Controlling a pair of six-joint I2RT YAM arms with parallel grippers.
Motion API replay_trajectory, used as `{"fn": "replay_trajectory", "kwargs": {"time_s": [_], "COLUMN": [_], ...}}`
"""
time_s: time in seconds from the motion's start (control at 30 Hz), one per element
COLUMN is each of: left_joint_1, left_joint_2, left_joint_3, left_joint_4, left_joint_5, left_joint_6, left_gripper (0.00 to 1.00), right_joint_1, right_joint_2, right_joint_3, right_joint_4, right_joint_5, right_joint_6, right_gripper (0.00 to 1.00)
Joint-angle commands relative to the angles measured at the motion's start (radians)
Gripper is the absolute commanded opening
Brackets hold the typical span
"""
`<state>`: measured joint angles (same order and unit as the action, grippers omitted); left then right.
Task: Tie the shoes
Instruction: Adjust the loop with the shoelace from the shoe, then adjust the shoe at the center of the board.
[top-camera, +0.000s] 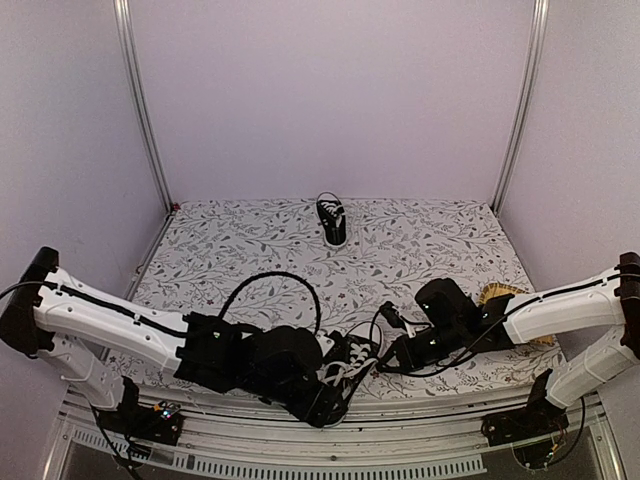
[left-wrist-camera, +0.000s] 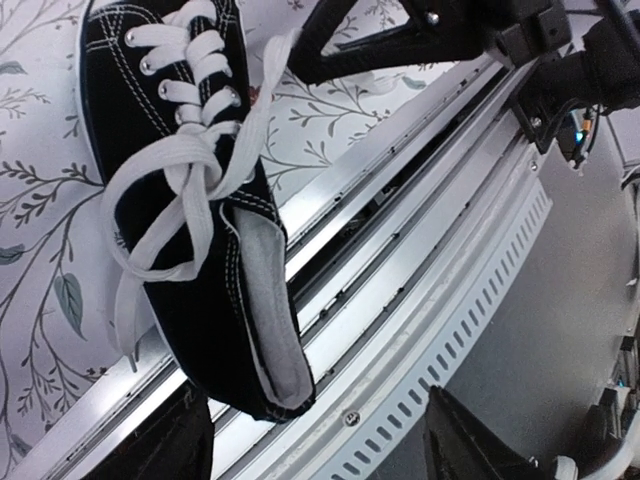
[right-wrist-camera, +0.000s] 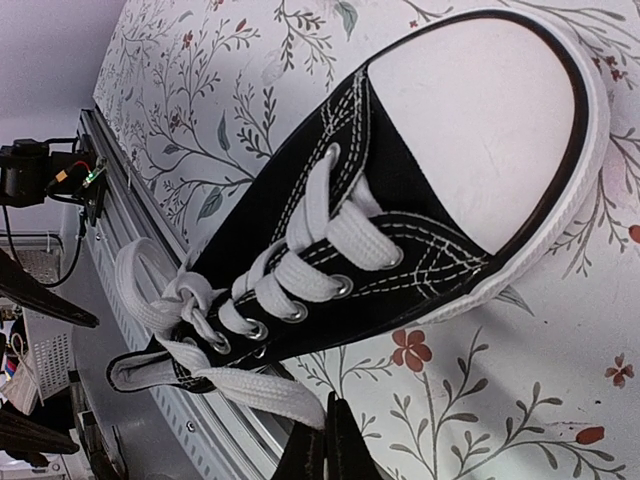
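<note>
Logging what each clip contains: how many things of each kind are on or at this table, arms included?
Black sneakers: 2, one at the near edge, one at the far end
Robot arms: 2, left and right
Tan object, partly hidden behind the right arm: 1
Total: 5

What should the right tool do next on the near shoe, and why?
Probably draw the lace gently away from the near shoe: the right tool is shut on it, the knot looks slack, and the left tool is open, holding nothing.
</note>
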<state>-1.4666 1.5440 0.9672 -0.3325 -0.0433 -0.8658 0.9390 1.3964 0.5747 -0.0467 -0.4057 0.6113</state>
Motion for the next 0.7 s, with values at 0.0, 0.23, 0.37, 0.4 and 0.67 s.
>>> {"fn": "replay_trajectory", "kwargs": {"time_s": [0.0, 0.23, 0.37, 0.4, 0.67], "left_joint_1": [-0.006, 0.159, 0.316, 0.345, 0.426], "left_joint_2": [-0.056, -0.129, -0.096, -0.073, 0.143], "left_joint_3": [0.002, 0.003, -0.011, -0.006, 0.094], "left_joint_4": [-0.089, -0.006, 0.129, 0.141, 0.211], "left_joint_5": [-0.063, -0.031, 0.048, 0.061, 0.248], "left_joint_6": [-0.006, 0.065, 0.123, 0.136, 0.186], "left_gripper": [0.74, 0.74, 0.68, 0.66, 0.49], "right_joint_1": [-0.007, -0.007, -0.006, -0.005, -0.005], "right_joint_2": [-0.007, 0.003, 0.005, 0.004, 0.008], "right_joint_3": [-0.015, -0.009, -0.007, -0.007, -0.006], "right_joint_4": [0.022, 0.028, 0.034, 0.036, 0.038], "right_joint_5": [-0.01, -0.014, -0.017, -0.016, -0.013], "right_joint_6": [-0.005, -0.007, -0.005, -0.003, -0.003], "right_gripper": [0.02, 0.02, 0.02, 0.02, 0.02]}}
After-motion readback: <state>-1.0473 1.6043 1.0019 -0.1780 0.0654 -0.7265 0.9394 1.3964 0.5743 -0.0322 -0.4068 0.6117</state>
